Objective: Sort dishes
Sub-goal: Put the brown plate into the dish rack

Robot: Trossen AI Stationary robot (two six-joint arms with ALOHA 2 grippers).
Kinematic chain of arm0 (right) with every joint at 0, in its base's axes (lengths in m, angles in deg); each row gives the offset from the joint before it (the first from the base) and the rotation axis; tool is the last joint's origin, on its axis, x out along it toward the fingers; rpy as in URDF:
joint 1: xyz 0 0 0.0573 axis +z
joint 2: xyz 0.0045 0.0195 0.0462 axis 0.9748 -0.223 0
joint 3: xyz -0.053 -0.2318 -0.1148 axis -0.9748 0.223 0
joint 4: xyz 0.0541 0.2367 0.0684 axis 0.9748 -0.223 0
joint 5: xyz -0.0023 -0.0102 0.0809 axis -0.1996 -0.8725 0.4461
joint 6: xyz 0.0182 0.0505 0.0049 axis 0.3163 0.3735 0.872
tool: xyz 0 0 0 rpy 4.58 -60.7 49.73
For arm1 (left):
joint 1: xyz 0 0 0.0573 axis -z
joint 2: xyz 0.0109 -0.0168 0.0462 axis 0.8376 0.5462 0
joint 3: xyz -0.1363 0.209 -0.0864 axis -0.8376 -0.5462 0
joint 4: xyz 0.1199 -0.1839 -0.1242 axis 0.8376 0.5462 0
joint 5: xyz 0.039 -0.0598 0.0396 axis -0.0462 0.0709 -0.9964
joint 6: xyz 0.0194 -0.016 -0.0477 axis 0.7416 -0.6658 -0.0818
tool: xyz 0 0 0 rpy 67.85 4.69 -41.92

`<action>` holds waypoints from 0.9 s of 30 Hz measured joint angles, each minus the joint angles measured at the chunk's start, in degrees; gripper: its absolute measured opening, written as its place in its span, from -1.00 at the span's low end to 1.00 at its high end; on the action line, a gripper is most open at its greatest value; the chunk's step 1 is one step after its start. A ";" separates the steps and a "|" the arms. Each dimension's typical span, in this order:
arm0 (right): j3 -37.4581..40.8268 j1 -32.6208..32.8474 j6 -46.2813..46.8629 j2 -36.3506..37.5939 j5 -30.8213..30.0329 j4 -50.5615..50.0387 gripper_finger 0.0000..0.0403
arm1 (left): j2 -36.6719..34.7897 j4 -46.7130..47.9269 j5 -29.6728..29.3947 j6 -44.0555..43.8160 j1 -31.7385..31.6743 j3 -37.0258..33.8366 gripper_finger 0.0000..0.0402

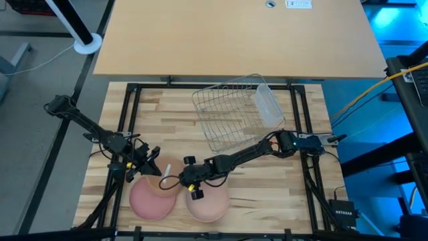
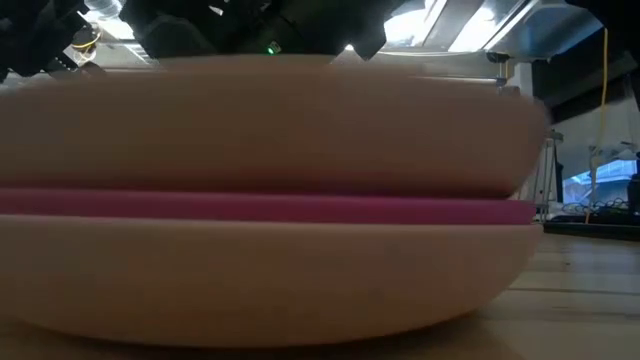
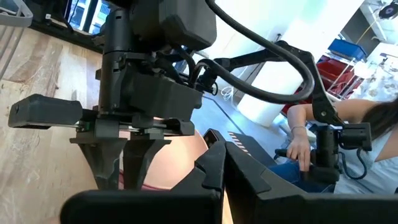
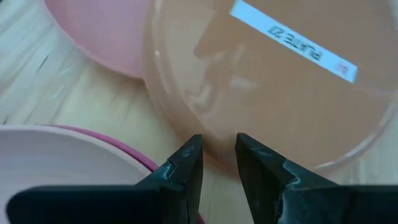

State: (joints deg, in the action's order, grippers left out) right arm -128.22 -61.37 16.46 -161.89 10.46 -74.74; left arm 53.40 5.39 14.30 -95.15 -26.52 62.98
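Observation:
The tan-brown plate (image 1: pixel 164 182), with a white label, lies partly over the magenta-pink plate (image 1: pixel 150 201) near the table's front edge; the right wrist view shows both plates (image 4: pixel 267 81) (image 4: pixel 99 31). The pale peach plate (image 1: pixel 207 206) rests on the table to their right. In the low view the peach plate (image 2: pixel 260 270) fills the front, with the pink one (image 2: pixel 260 208) and the tan one (image 2: pixel 260 120) behind it. My right gripper (image 1: pixel 182 181) is at the tan plate's right edge, part open. My left gripper (image 1: pixel 148 164) is at its left edge. My right gripper has the tan plate's rim (image 4: pixel 219 160) in the narrow gap between its two fingers, slanting down from the table's right side. Only the rim's edge shows between the fingertips (image 4: pixel 189 155). The plate's far part lies over the pink plate.
A silver wire rack (image 1: pixel 227 114) stands at the table's far middle, with a clear plastic cup (image 1: pixel 269 106) at its right side. A person's hand (image 3: pixel 298 146) shows beyond the table in the left wrist view. Bare wood lies to the front right.

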 joint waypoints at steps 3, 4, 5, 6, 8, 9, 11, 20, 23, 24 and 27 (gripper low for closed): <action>-0.02 0.00 0.00 0.08 -0.02 -0.56 -0.49 | 0.00 0.00 0.00 0.00 0.00 0.00 -1.00; -0.02 0.00 0.00 0.08 0.00 -0.54 -0.49 | 0.00 0.00 0.00 0.00 0.00 0.00 -1.00; -0.02 0.00 0.00 0.08 -0.02 -0.57 -0.49 | 0.00 0.00 0.00 0.00 0.00 0.00 -1.00; -0.02 0.00 0.00 0.08 -0.01 -0.60 -0.49 | 0.00 0.02 0.00 -0.03 0.00 0.00 -1.00; -0.02 0.00 0.00 0.08 -0.02 -0.77 -0.49 | 0.00 0.00 0.00 -0.34 0.00 0.00 -1.00; -0.02 0.00 0.00 0.08 -0.02 -0.93 -0.49 | 0.00 0.00 0.00 -0.35 0.00 0.00 -1.00; -0.02 0.00 0.00 0.08 -0.04 -1.61 -0.49 | 0.00 -0.03 0.00 -0.57 0.00 0.00 -1.00; -0.07 -0.01 1.81 0.12 -0.04 -4.85 -0.49 | -0.34 -0.66 2.23 -2.58 0.01 1.23 -1.00; -0.06 -0.02 1.89 0.36 -0.06 -7.10 -0.49 | -0.33 -0.53 4.19 -3.44 0.02 1.38 -1.00; -0.05 -0.02 1.88 0.39 -0.22 -7.81 -0.49 | -0.33 -0.43 4.28 -3.73 0.02 1.42 -1.00; 0.02 -0.02 1.86 0.56 -1.71 -10.29 -0.49 | -0.33 -0.07 4.26 -3.54 0.02 1.42 -1.00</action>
State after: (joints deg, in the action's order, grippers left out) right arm -128.20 -61.39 18.32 -161.33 8.75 -85.03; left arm 53.08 5.32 18.56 -98.69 -26.50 64.40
